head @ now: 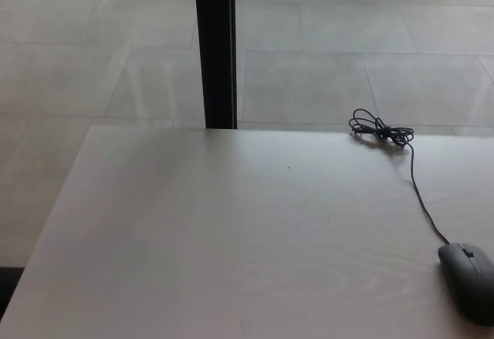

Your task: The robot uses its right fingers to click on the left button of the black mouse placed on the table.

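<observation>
Black mouse (469, 280), dark matte, corded, on table (193, 231)

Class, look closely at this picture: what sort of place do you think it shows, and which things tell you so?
Probably an office or lab workspace indoors. A pale wooden table carries a wired black mouse with its cable bundled at the far edge, and beyond it lie a tiled floor and a black post.

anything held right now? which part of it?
Nothing is visibly held. Neither robot hand is in view. The black mouse lies alone at the table's right edge, its cable running to a bundled coil near the far edge.
</observation>
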You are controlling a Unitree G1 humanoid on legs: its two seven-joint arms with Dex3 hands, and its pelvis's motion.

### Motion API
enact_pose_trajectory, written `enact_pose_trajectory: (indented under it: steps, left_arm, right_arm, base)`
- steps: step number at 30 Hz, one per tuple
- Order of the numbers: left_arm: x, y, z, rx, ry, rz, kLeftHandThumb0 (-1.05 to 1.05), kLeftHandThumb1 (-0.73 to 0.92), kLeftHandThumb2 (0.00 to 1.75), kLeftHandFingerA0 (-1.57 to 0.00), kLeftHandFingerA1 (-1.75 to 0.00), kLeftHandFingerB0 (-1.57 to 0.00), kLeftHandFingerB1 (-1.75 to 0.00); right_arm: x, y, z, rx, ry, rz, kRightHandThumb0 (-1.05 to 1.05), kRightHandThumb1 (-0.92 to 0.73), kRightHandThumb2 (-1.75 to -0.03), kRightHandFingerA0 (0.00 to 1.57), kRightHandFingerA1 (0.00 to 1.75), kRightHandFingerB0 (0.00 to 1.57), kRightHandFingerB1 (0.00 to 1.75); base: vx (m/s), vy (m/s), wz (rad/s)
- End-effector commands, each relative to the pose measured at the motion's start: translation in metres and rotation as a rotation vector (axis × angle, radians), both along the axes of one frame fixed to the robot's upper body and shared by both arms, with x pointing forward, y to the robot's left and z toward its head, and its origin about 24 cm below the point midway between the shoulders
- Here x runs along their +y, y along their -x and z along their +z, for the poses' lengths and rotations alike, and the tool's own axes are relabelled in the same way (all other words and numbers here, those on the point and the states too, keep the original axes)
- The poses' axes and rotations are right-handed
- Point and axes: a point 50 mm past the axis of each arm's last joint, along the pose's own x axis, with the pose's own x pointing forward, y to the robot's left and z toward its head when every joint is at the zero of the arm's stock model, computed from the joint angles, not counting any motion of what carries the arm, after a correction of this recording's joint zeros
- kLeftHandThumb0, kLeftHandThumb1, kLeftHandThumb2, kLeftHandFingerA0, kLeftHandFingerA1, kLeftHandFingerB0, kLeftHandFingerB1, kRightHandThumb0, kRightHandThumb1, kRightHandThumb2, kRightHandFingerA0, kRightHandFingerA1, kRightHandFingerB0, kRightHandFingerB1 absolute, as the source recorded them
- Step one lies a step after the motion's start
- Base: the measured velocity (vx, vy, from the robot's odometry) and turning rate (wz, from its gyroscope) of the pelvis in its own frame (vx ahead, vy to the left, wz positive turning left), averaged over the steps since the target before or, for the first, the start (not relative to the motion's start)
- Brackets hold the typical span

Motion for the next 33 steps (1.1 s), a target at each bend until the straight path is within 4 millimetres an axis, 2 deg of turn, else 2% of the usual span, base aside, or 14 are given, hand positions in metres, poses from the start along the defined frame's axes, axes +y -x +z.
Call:
enact_pose_trajectory:
  steps: [1, 9, 10, 11, 16, 17, 18, 19, 25, 26, 28, 30, 31, 33]
  left_arm:
    - [0.018, 0.006, 0.015, -0.176, 0.005, 0.198, -0.6, 0.77, 0.63, -0.65, -0.65, -0.45, -0.45]
    - [0.019, 0.004, 0.015, -0.184, -0.001, 0.199, -0.63, 0.77, 0.62, -0.68, -0.66, -0.46, -0.44]
    - [0.019, 0.005, 0.015, -0.176, -0.003, 0.199, -0.62, 0.77, 0.62, -0.71, -0.65, -0.47, -0.44]
    - [0.019, 0.005, 0.015, -0.165, -0.004, 0.207, -0.65, 0.75, 0.62, -0.74, -0.64, -0.5, -0.43]
    - [0.018, 0.004, 0.014, -0.165, 0.001, 0.196, -0.59, 0.77, 0.63, -0.73, -0.64, -0.48, -0.43]
    - [0.018, 0.003, 0.013, -0.174, 0.009, 0.215, -0.6, 0.76, 0.62, -0.7, -0.65, -0.49, -0.44]
    - [0.018, 0.003, 0.013, -0.18, 0.014, 0.222, -0.6, 0.77, 0.62, -0.7, -0.65, -0.48, -0.45]
    - [0.017, 0.003, 0.013, -0.178, 0.013, 0.207, -0.62, 0.79, 0.64, -0.66, -0.62, -0.45, -0.43]
    - [0.017, 0.003, 0.013, -0.196, 0.019, 0.217, -0.63, 0.73, 0.61, -0.72, -0.65, -0.49, -0.44]
    - [0.017, 0.003, 0.013, -0.184, 0.011, 0.201, -0.65, 0.59, 0.97, -0.63, -0.69, -0.43, -0.56]
    - [0.018, 0.002, 0.014, -0.178, 0.002, 0.19, -0.64, 0.76, 0.62, -0.69, -0.64, -0.49, -0.44]
    - [0.017, 0.001, 0.013, -0.179, 0.004, 0.193, -0.64, 0.75, 0.62, -0.66, -0.63, -0.49, -0.44]
    - [0.017, 0.001, 0.013, -0.171, 0.008, 0.201, -0.61, 0.76, 0.63, -0.68, -0.61, -0.49, -0.44]
    - [0.015, 0.001, 0.012, -0.189, 0.022, 0.207, -0.61, 0.75, 0.62, -0.67, -0.6, -0.48, -0.45]
  right_arm:
    - [-0.011, 0.016, 0.007, -0.067, -0.097, -0.242, -0.53, -0.67, -0.59, 0.86, 0.86, 0.37, 0.38]
    - [-0.022, 0.023, 0.014, -0.066, -0.105, -0.385, -0.6, -0.75, -0.63, 0.8, 0.85, 0.44, 0.41]
    - [-0.025, 0.024, 0.017, -0.088, -0.111, -0.402, -0.56, -0.6, -1.01, 0.76, 0.89, 0.36, 0.57]
    - [-0.029, 0.025, 0.018, -0.117, -0.123, -0.461, -0.58, -0.73, -0.62, 0.83, 1.07, 0.5, 0.48]
    - [-0.053, 0.012, 0.046, -0.278, -0.139, -0.627, -0.6, -0.7, -0.63, 0.82, 1.41, 0.44, 0.46]
    - [-0.057, 0.002, 0.059, -0.348, -0.102, -0.597, -0.6, -0.7, -0.67, 0.91, 1.73, 0.43, 0.48]
    - [-0.06, -0.006, 0.069, -0.394, -0.079, -0.572, -0.6, -0.72, -0.63, 0.8, 1.39, 0.41, 0.41]
    - [-0.063, -0.013, 0.08, -0.427, -0.041, -0.531, -0.59, -0.71, -0.67, 0.91, 1.63, 0.43, 0.41]
    - [-0.075, -0.067, 0.147, -0.571, 0.138, -0.347, -0.62, -0.71, -0.65, 1.06, 1.56, 0.4, 0.36]
    - [-0.073, -0.076, 0.159, -0.6, 0.146, -0.325, -0.61, -0.68, -0.65, 1.06, 1.64, 0.36, 0.36]
    - [-0.061, -0.096, 0.189, -0.662, 0.213, -0.214, -0.6, -0.75, -0.62, 0.93, 1.68, 0.32, 0.34]
    - [-0.047, -0.11, 0.213, -0.67, 0.304, -0.111, -0.41, -0.54, -1.0, 0.64, 0.82, 0.13, 0.46]
    - [-0.029, -0.119, 0.234, -0.71, 0.378, 0.009, -0.68, -0.63, -0.96, 0.31, 0.55, 0.23, 0.45]
    - [-0.008, -0.13, 0.251, -0.738, 0.46, 0.121, -0.68, -0.71, -0.64, 0.74, 0.89, 0.34, 0.35]
  base:
    - [0.0, 0.0, 0.0]
    - [0.0, 0.0, 0.0]
    - [0.0, 0.0, 0.0]
    - [0.0, 0.0, 0.0]
    - [0.0, 0.0, 0.0]
    - [0.0, 0.0, 0.0]
    - [0.0, 0.0, 0.0]
    - [0.0, 0.0, 0.0]
    - [0.0, 0.0, 0.0]
    - [0.0, 0.0, 0.0]
    - [0.0, 0.0, 0.0]
    - [0.0, 0.0, 0.0]
    - [0.0, 0.0, 0.0]
    - [0.0, 0.0, 0.0]
